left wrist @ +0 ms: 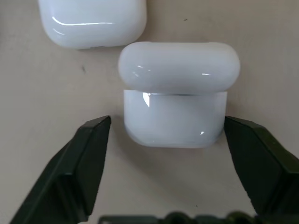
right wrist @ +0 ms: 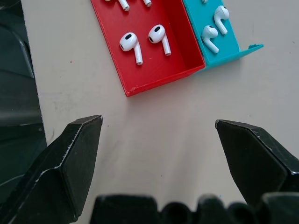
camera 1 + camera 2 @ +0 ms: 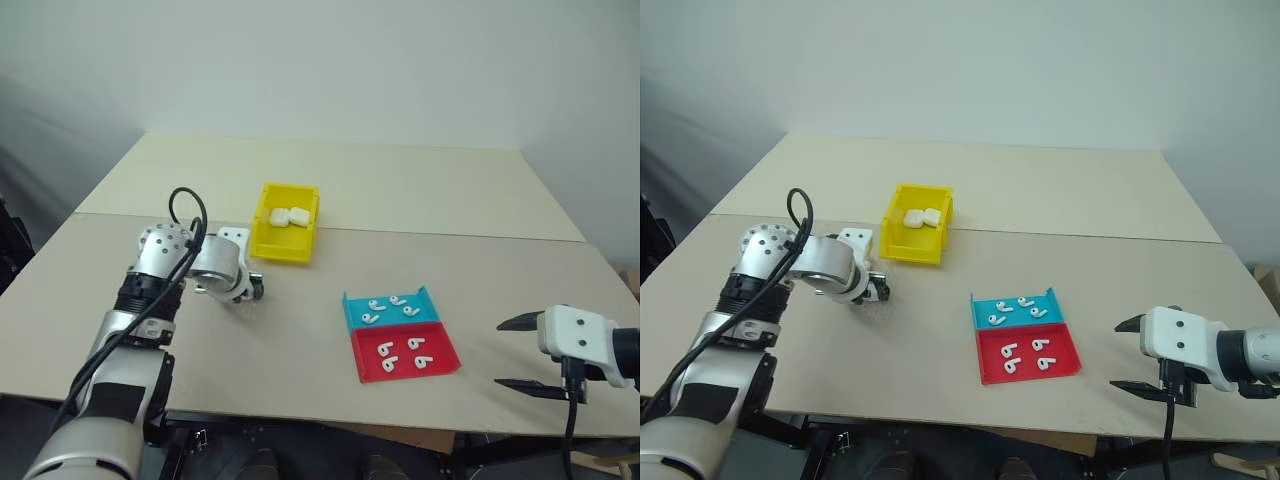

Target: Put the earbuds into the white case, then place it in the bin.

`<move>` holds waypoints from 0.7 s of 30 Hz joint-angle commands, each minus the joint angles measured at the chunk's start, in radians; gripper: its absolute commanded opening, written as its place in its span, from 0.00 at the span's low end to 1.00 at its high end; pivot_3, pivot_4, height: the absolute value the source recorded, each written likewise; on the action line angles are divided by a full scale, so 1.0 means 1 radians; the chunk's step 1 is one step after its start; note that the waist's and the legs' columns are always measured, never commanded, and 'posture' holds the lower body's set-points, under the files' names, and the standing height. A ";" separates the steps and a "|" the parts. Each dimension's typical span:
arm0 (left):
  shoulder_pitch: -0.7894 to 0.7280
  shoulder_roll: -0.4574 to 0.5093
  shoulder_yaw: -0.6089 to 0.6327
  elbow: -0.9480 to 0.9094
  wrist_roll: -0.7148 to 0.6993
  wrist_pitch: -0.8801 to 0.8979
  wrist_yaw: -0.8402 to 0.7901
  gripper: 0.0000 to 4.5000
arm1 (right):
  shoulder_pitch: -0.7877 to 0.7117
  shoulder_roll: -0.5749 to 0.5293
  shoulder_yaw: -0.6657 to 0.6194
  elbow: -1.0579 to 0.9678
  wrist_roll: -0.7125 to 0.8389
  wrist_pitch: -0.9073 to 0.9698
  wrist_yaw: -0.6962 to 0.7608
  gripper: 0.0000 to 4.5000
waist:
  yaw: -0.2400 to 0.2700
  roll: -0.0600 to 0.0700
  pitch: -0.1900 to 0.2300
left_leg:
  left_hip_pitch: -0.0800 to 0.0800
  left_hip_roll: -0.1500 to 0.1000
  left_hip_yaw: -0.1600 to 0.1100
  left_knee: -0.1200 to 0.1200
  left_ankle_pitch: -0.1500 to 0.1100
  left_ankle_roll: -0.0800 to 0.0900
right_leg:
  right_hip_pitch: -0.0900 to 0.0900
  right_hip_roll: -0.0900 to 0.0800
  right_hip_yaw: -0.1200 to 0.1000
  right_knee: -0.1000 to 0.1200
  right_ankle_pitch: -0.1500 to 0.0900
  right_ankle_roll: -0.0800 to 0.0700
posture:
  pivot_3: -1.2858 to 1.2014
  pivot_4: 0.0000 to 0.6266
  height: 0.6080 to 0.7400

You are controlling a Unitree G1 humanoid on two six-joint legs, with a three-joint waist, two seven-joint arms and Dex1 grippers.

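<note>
A white case (image 1: 174, 116) lies on the beige table between the two fingers of my left gripper (image 1: 167, 119), which points steeply down at it. One black finger (image 1: 88, 154) stands a small gap off the case's side; the other is at or very near the opposite side. The jaws are open around the case. In the head views this gripper (image 3: 250, 290) hangs just in front of the yellow bin (image 3: 283, 250). Several earbuds (image 3: 390, 308) lie in a teal tray and a red tray. My right gripper (image 3: 520, 352) hovers open, right of the trays.
A second white case (image 1: 91, 21) lies on the table close beside the first. Two white cases (image 3: 288, 216) sit inside the bin. The teal tray (image 3: 432, 305) and red tray (image 3: 445, 365) adjoin each other. The table's front edge runs close under my right gripper.
</note>
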 commanded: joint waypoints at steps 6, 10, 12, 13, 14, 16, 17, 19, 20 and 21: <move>-0.025 -0.046 0.119 -0.029 0.157 0.089 -0.053 0.61 | -0.009 -0.003 -0.010 -0.013 -0.009 -0.004 -0.004 1.00 | -0.002 0.000 0.000 | 0.000 0.000 0.000 0.000 0.000 0.000 | 0.000 0.000 0.000 0.000 0.000 0.000 | 0.52 0.24 1.00; -0.002 -0.026 0.148 -0.199 0.203 0.125 -0.099 0.61 | -0.008 -0.005 -0.025 -0.020 -0.006 0.000 0.003 1.00 | -0.004 0.000 0.000 | -0.001 0.000 -0.001 0.000 0.000 0.000 | -0.001 0.000 0.000 0.000 0.000 0.000 | 0.52 0.24 1.00; 0.026 0.063 0.137 -0.377 0.156 0.127 -0.223 0.61 | -0.011 -0.010 -0.040 -0.027 -0.001 0.005 0.008 1.00 | -0.009 -0.001 0.000 | -0.002 0.000 -0.001 0.000 0.000 -0.001 | -0.002 0.000 0.000 0.000 0.000 0.000 | 0.52 0.24 1.00; 0.047 0.111 0.136 -0.473 0.145 0.127 -0.289 0.61 | -0.014 -0.012 -0.046 -0.030 0.002 0.007 0.010 1.00 | -0.013 -0.001 0.000 | -0.004 0.000 -0.001 -0.001 0.002 -0.003 | -0.004 0.000 0.000 0.000 0.000 0.000 | 0.52 0.24 1.00; 0.062 0.155 0.149 -0.502 0.105 0.127 -0.332 0.61 | -0.019 -0.016 -0.053 -0.032 0.004 0.008 0.013 1.00 | -0.018 0.000 0.001 | -0.005 0.001 -0.001 -0.001 0.003 -0.005 | -0.005 0.000 0.000 0.000 0.000 0.000 | 0.52 0.24 1.00; 0.115 0.203 0.236 -0.570 0.057 0.097 -0.429 0.61 | -0.032 -0.020 -0.061 -0.034 0.009 0.005 0.016 1.00 | -0.020 0.001 0.000 | -0.005 0.001 -0.001 -0.002 0.005 -0.010 | -0.005 0.000 0.000 0.000 0.000 0.000 | 0.52 0.24 1.00; 0.144 0.241 0.251 -0.653 0.077 0.075 -0.525 0.61 | -0.043 -0.023 -0.061 -0.033 0.012 0.007 0.016 1.00 | -0.021 0.001 0.000 | -0.004 0.001 -0.001 -0.002 0.005 -0.010 | -0.004 0.000 0.000 -0.001 0.000 0.000 | 0.52 0.24 1.00; 0.194 0.310 0.236 -0.803 0.166 0.009 -0.703 0.61 | -0.067 -0.029 -0.057 -0.032 0.020 0.011 0.020 1.00 | -0.023 0.000 0.000 | -0.004 0.001 -0.001 -0.002 0.004 -0.007 | -0.004 0.000 0.000 0.000 0.000 0.000 | 0.52 0.24 1.00; 0.237 0.323 0.246 -0.864 0.220 -0.063 -0.781 0.61 | -0.080 -0.032 -0.053 -0.032 0.026 0.013 0.024 1.00 | -0.023 0.000 0.000 | -0.003 0.001 -0.001 -0.002 0.002 -0.005 | -0.003 0.000 -0.001 0.000 0.000 0.000 | 0.52 0.24 1.00; 0.290 0.339 0.243 -0.930 0.310 -0.163 -0.850 0.61 | -0.094 -0.035 -0.048 -0.032 0.031 0.013 0.026 1.00 | -0.021 0.000 0.000 | -0.002 0.000 -0.001 -0.002 0.002 -0.005 | -0.002 0.000 -0.001 0.000 0.000 0.000 | 0.52 0.24 1.00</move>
